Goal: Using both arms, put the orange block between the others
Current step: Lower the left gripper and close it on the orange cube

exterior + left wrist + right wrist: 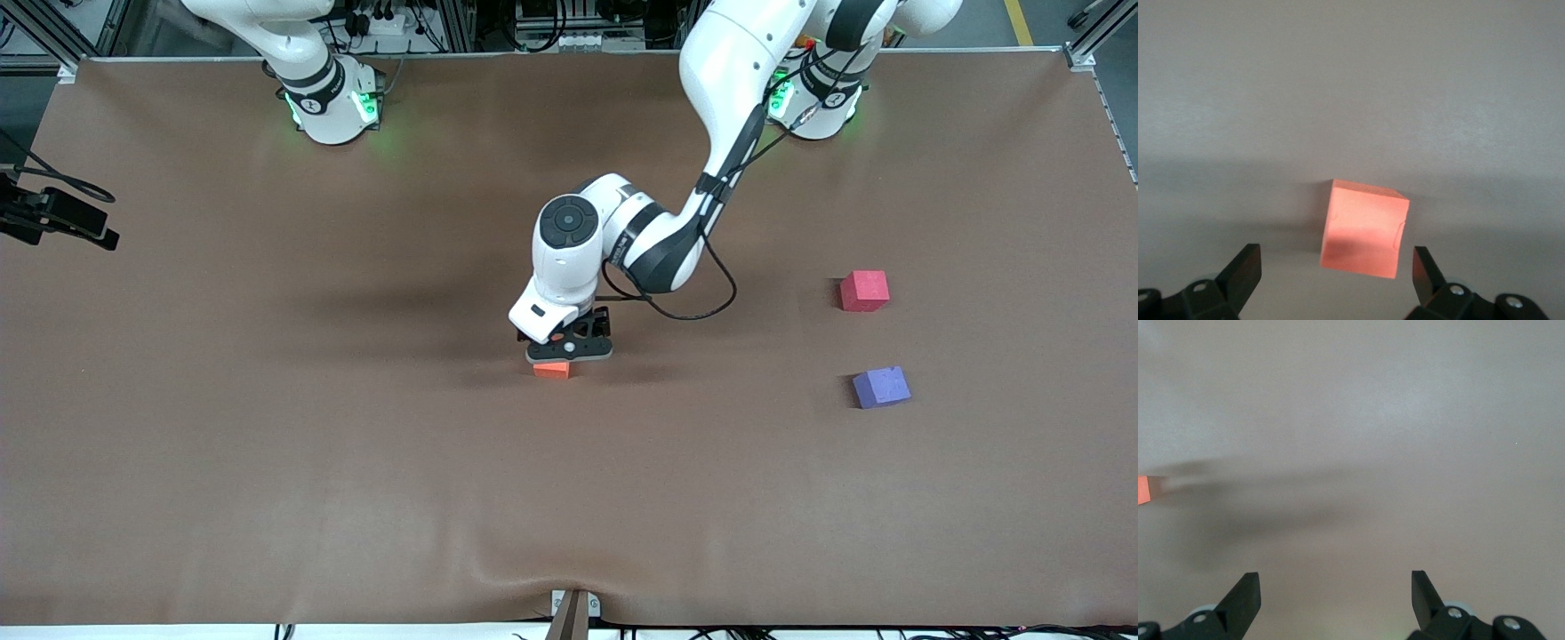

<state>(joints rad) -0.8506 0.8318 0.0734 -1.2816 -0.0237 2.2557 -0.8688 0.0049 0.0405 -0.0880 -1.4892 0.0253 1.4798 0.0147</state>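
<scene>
Now left tool (1331, 267) hovers directly over orange block (1363, 228) mid-bench, fingers apart, not clamped; pinkish-red cube (864, 291) and purple-blue cube (881, 387) toward left arm's end. Right tool (1335, 590) spread, empty, waiting.

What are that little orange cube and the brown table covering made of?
The orange block looks like matte foam: dull faces, no shine, softly rounded edges, a faint dent. The brown table cover looks like a thin matte sheet, perhaps paper or cloth; it buckles at the front edge.
</scene>
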